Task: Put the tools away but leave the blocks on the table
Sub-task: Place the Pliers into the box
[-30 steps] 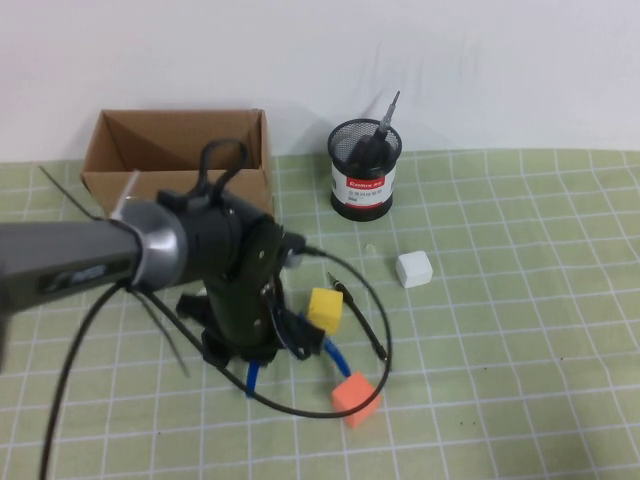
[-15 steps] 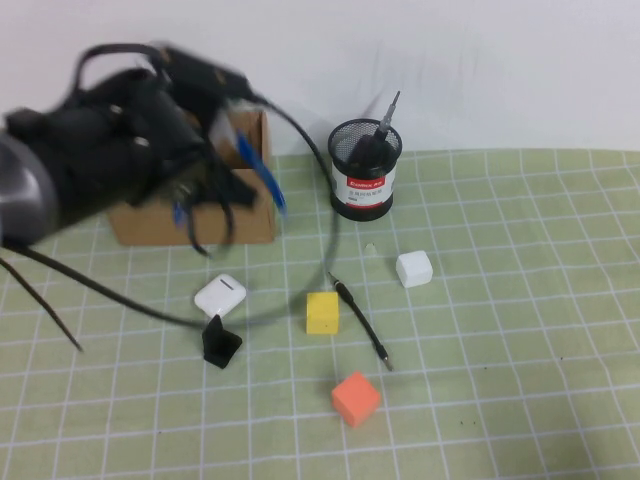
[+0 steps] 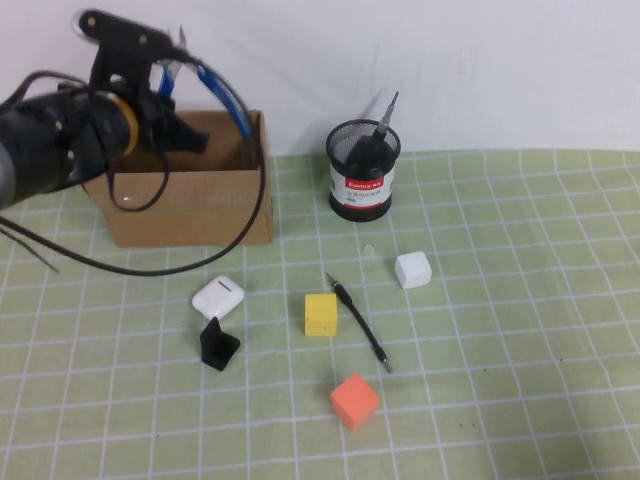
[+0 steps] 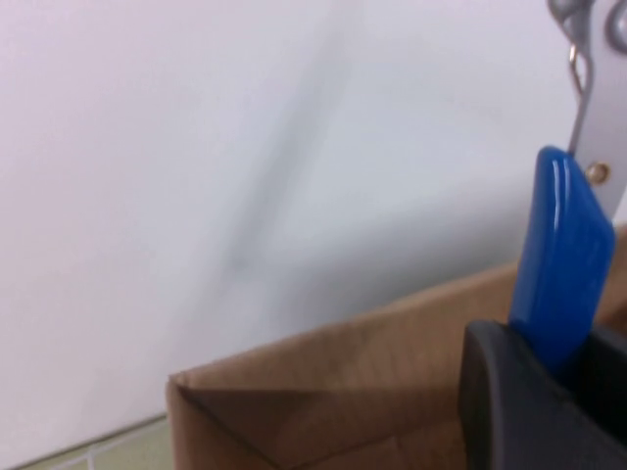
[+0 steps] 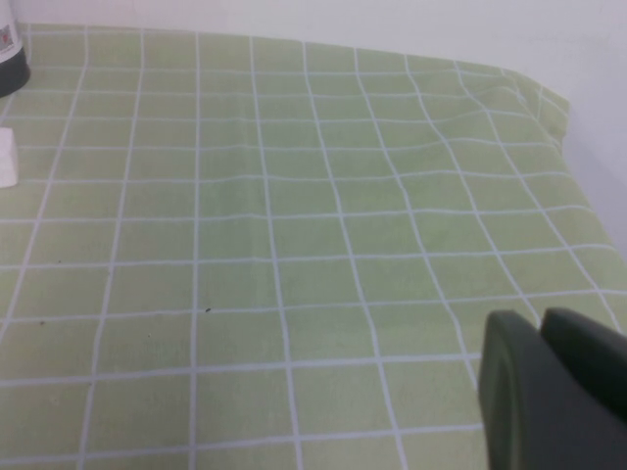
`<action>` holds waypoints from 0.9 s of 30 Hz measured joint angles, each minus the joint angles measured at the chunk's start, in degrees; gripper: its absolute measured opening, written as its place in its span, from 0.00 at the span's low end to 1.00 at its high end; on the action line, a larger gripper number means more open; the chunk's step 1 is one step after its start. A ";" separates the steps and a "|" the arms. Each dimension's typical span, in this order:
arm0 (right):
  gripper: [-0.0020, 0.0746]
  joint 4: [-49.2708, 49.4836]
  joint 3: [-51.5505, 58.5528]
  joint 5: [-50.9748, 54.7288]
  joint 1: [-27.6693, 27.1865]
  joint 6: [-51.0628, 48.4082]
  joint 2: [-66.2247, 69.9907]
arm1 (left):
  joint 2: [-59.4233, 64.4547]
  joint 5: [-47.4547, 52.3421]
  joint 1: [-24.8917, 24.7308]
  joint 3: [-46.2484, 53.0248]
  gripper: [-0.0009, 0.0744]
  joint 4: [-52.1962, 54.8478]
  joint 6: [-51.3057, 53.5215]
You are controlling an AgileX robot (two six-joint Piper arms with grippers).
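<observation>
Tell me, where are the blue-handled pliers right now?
The blue-handled pliers are off the table, held up by the left gripper over the open cardboard box at the far left in the high view.

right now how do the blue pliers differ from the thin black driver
The blue pliers are held in the air by the left tool above the cardboard box; the thin black driver lies flat on the table, untouched. The pliers have thick blue handles; the driver is slim and black. The right tool hangs over bare mat.
</observation>
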 joint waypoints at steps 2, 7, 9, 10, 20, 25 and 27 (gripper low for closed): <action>0.01 0.00 0.00 0.00 0.00 0.00 0.00 | 1.47 -1.67 1.13 -0.09 0.11 1.40 -0.41; 0.01 0.00 0.00 0.00 0.00 0.00 0.00 | 4.70 -4.10 2.77 -1.36 0.11 3.91 -0.76; 0.01 0.00 0.00 0.00 0.00 0.00 0.00 | 5.36 -4.22 2.79 -1.92 0.11 4.19 -0.76; 0.01 0.00 0.00 0.00 0.00 0.00 0.00 | 5.74 -4.46 2.89 -2.03 0.11 4.32 -0.76; 0.01 0.00 0.00 0.00 0.00 0.00 0.00 | 7.57 -8.35 2.89 -2.39 0.11 10.27 0.43; 0.01 0.00 0.00 0.00 0.00 0.00 0.00 | 7.57 -9.88 2.89 -2.39 0.20 12.00 0.43; 0.01 0.00 0.00 0.00 0.00 0.00 0.00 | 7.57 -9.88 2.89 -2.39 0.27 12.11 0.43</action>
